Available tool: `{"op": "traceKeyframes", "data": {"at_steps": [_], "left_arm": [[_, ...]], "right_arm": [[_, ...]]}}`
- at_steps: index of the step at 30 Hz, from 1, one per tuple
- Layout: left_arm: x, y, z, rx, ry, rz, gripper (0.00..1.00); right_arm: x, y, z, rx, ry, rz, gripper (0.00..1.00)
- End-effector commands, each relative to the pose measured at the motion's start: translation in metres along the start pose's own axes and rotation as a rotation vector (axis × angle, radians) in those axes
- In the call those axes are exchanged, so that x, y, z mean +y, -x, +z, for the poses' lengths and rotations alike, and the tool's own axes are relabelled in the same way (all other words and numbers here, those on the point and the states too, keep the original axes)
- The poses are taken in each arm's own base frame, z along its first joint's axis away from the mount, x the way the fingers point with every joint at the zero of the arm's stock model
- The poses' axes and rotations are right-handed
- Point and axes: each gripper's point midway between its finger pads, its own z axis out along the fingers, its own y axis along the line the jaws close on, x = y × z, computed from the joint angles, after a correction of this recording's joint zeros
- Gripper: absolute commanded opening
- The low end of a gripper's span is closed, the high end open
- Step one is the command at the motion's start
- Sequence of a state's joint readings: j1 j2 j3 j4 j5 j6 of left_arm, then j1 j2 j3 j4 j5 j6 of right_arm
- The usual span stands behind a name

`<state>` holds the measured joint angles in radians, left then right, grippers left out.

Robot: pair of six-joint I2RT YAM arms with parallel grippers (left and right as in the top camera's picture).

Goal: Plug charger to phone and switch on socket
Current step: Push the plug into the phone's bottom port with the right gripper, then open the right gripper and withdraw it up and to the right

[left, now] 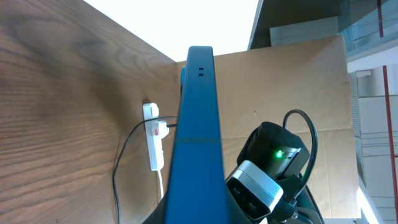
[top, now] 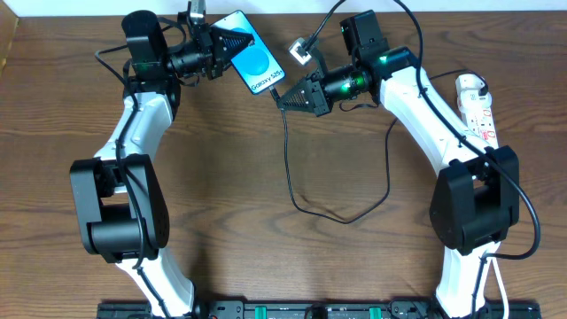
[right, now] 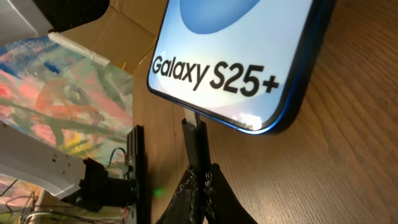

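Holding the phone (top: 259, 64) steady is the work of the left gripper (top: 229, 42): its jaws are clamped on the end away from the white text band. That leaves the port end free and turned toward the right arm. The right gripper (right: 200, 174) has its jaws closed on the charger (top: 286, 159) just behind the dark plug tip (right: 194, 134), so the connector sticks straight out ahead of them. In the right wrist view the tip meets the phone's lower edge under the "Galaxy S25+" lettering. A pale sliver of metal shows there, so I judge it is not fully home, though I cannot tell for certain. The rest of the charger lies in a loose loop over the bench (top: 221, 195), so nothing drags against the push. No bins or trays are in sight; the only receptacles are the phone's port and the socket (top: 478, 111). The socket lies by the right arm, well apart from both grippers, with a white plug (top: 469, 86) seated in it; its switch position is too small to read
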<state>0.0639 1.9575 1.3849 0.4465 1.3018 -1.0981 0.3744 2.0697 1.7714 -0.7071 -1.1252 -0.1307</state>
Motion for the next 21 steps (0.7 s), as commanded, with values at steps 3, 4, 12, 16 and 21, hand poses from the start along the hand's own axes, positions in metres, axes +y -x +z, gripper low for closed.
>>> {"op": "traceKeyframes", "data": {"at_steps": [3, 4, 12, 16, 21], "left_arm": [[-0.019, -0.011, 0.002, 0.060, -0.037, 0.076, 0.07], [-0.020, -0.012, 0.002, 0.062, -0.038, 0.076, 0.07], [-0.021, -0.014, 0.001, 0.076, -0.045, 0.095, 0.07], [-0.020, -0.014, 0.001, 0.076, -0.045, 0.109, 0.07], [-0.020, -0.014, 0.001, 0.076, -0.046, 0.112, 0.07]], "right_arm": [[0.004, 0.006, -0.002, -0.017, 0.008, 0.024, 0.01], [0.003, 0.007, -0.003, -0.018, 0.007, 0.027, 0.01], [0.004, 0.014, -0.004, -0.040, 0.006, 0.041, 0.01], [0.005, 0.017, -0.004, -0.046, 0.006, 0.051, 0.01], [0.007, 0.019, -0.005, -0.051, 0.006, 0.048, 0.01]]}}
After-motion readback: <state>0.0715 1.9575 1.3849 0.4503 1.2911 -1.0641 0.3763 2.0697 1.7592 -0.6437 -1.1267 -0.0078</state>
